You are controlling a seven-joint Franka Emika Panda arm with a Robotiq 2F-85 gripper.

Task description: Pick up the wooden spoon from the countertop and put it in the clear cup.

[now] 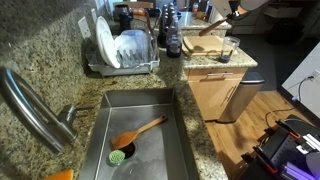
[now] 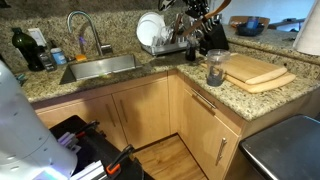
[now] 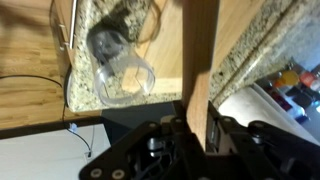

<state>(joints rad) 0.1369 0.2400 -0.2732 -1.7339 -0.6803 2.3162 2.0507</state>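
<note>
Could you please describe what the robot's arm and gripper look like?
The arm is a smooth, rounded white shell, blurred in the foreground of an exterior view. The gripper is matte black and blocky, with its dark body filling the bottom of the wrist view. No markings are legible.

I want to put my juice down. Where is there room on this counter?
Bare countertop lies between the sink and the clear cup. The dish rack and dark bottles crowd the corner behind; cutting boards cover the counter beyond.

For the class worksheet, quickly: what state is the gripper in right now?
Gripper: closed, holding the wooden spoon by its handle.
</note>
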